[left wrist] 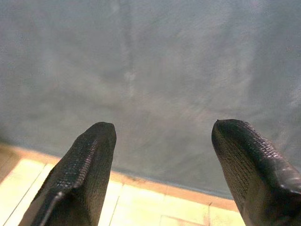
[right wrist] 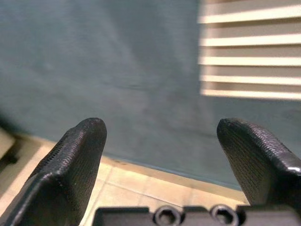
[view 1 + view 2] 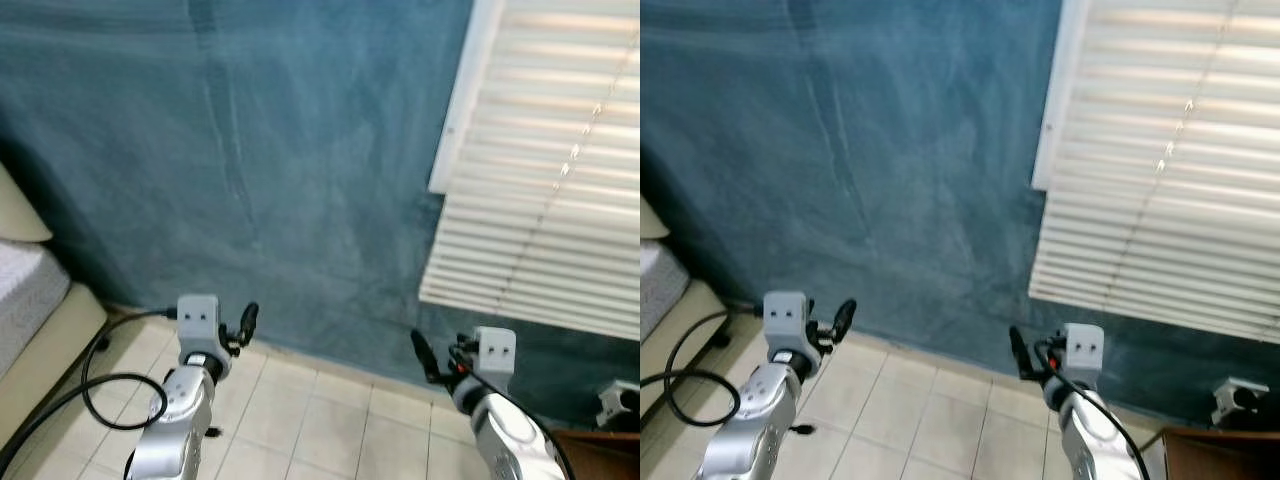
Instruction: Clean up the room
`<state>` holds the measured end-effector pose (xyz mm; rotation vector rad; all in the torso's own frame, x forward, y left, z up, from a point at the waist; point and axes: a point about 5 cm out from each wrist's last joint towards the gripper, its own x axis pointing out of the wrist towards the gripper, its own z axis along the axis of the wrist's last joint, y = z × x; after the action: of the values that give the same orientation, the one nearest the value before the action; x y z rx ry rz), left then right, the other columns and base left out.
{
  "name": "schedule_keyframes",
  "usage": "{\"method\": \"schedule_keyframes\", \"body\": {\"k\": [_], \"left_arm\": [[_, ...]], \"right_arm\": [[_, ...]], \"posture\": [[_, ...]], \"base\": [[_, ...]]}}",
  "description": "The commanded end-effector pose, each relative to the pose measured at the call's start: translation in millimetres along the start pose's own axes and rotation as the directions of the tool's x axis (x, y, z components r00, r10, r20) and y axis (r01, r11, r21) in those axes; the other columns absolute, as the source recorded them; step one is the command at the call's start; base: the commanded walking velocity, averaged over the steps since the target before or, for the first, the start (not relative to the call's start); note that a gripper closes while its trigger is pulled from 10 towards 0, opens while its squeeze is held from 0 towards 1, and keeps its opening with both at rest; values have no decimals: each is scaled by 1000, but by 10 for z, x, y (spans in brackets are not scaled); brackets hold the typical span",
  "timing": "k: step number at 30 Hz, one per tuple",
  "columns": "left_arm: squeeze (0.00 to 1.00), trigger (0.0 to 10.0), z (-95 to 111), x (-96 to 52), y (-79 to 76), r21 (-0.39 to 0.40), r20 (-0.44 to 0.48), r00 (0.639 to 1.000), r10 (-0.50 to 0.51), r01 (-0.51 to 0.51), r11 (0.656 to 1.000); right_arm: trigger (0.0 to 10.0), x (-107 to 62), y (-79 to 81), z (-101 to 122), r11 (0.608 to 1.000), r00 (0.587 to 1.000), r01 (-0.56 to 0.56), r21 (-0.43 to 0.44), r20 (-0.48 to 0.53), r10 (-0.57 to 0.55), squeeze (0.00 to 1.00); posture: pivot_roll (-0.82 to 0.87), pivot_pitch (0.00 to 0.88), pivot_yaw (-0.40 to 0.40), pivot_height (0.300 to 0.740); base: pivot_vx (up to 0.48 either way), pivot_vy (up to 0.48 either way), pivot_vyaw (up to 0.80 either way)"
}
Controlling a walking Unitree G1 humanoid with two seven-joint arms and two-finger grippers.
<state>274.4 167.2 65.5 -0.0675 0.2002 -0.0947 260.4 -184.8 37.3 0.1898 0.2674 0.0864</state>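
Observation:
I face a blue wall [image 3: 280, 160] close ahead, above a pale tiled floor [image 3: 300, 420]. My left gripper [image 3: 247, 322] is held up in front of me at the lower left, and its wrist view shows it open [image 1: 162, 136] with nothing between the fingers. At the lower right my right gripper [image 3: 418, 352] is also raised and open [image 2: 160, 136], holding nothing. Both point at the wall.
A white slatted blind [image 3: 545, 170] hangs on the right. A bed edge [image 3: 30, 310] sits at the far left with a black cable [image 3: 95, 390] looped in the air beside my left arm. A white plug or socket [image 3: 1235, 398] and a brown furniture corner [image 3: 1210, 455] are at the lower right.

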Motion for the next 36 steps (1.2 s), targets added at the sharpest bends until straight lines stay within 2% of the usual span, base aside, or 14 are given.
{"method": "schedule_keyframes", "body": {"k": [1,7,13,17,18,19,20,21,22,27,28,29,30,36], "left_arm": [[0,10000,-30,-26,54,-7,-13,1000,18,-18,1000],[0,10000,-45,-44,108,-24,-6,999,38,-38,999],[0,10000,-70,-97,82,28,6,997,71,-71,997],[0,10000,-104,-92,67,28,-2,996,90,-90,996],[0,10000,-114,-90,59,0,-6,996,91,-91,996],[478,10000,-111,-91,64,4,-6,995,101,-101,995],[478,10000,-111,-91,64,4,-6,995,101,-101,995],[1000,10000,-104,-94,75,-26,0,994,114,-114,993],[1000,10000,-81,-93,88,2,9,992,123,-123,992],[1000,10000,10,-65,72,61,49,993,110,-113,992],[369,10000,31,-57,54,69,58,994,96,-100,993],[369,10000,51,-55,45,79,67,994,90,-95,992],[0,10000,69,-59,46,102,79,993,93,-101,990],[0,10000,64,-57,81,114,65,990,121,-128,985]], "right_arm": [[10000,-6,-20,-20,1000,1000,-1,-15,-11,0,0],[10000,-14,-59,-35,999,1000,21,-35,-22,-21,0],[10000,-31,-131,-75,998,999,23,-52,-42,-25,0],[10000,-1,-141,-53,998,999,13,-66,-45,-16,0],[10000,6,-142,-43,998,999,13,-68,-42,-15,0],[10000,11,-144,-33,998,999,10,-69,-37,-12,0],[10000,11,-144,-33,998,999,10,-69,-37,-12,0],[10000,17,-144,-22,998,1000,4,-64,-29,-5,0],[10000,18,-145,-13,997,1000,0,-73,-20,-2,1000],[10000,36,-136,-2,998,1000,-12,-64,-1,12,1000],[10000,41,-131,-3,998,1000,-15,-61,0,15,1000],[10000,47,-126,-2,998,1000,-19,-59,0,19,1000],[10000,53,-113,1,998,1000,-29,-60,2,29,1000],[10000,61,-51,-9,997,998,-60,-55,6,60,1000]], "posture": [[37,0,35,740],[46,0,20,740],[61,0,-12,740],[64,0,-22,740],[64,0,-22,740],[67,0,-25,740],[67,0,-25,740],[70,0,-26,740],[74,0,-27,740],[83,0,-25,740],[83,0,-25,740],[83,0,-25,740],[84,0,-23,740],[93,0,-23,740]], "base": [[0,-277,688],[0,0,685],[0,0,688],[0,0,688],[0,0,688],[0,0,688],[0,0,688],[0,0,688],[0,0,669],[0,0,670],[0,0,675],[0,0,675],[0,0,675],[0,0,673]]}}
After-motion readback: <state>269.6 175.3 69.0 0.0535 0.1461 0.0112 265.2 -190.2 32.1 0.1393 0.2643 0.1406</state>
